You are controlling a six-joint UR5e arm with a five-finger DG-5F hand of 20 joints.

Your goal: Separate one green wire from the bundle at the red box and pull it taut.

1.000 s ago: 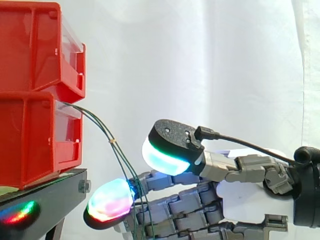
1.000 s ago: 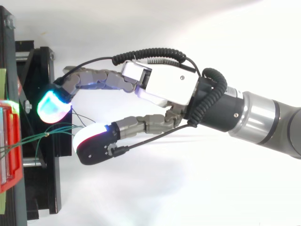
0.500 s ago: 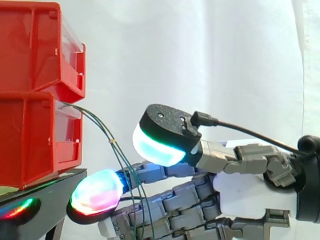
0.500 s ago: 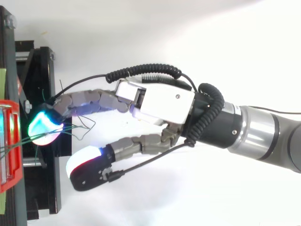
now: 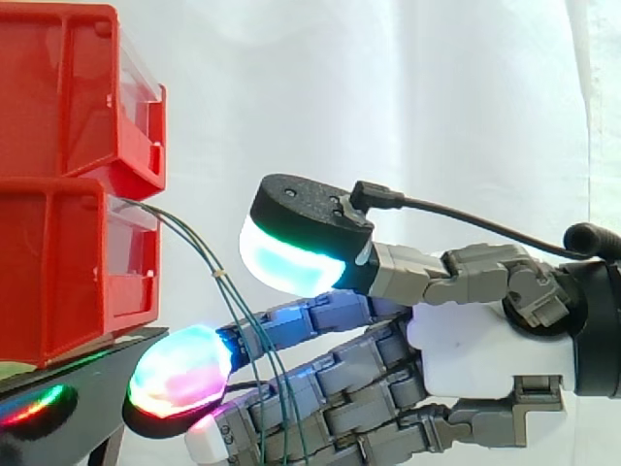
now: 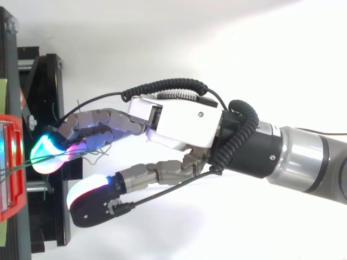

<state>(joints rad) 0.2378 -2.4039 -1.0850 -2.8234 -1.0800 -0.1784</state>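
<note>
Several thin green wires (image 5: pixel 219 276) droop from the red box (image 5: pixel 68 272) past the spread-fingered robot hand (image 5: pixel 485 349).

We see a black stand (image 5: pixel 97 374) in the lower left of the side view. Its top edge rises toward the right, and coloured light is mirrored on its glossy face. A leg (image 5: pixel 109 449) goes down from it at the bottom edge. Directly on the stand sits the lower bin (image 5: pixel 58 277), red, against the left edge of the frame. A pale strip (image 5: pixel 12 370) shows just under its floor. The upper bin (image 5: pixel 68 87), also red, is stacked on the lower one and fills the upper left corner. From above, we find the stand as black bars along the left edge, with a bolt (image 6: pixel 11 24) in the upper left corner.
</note>
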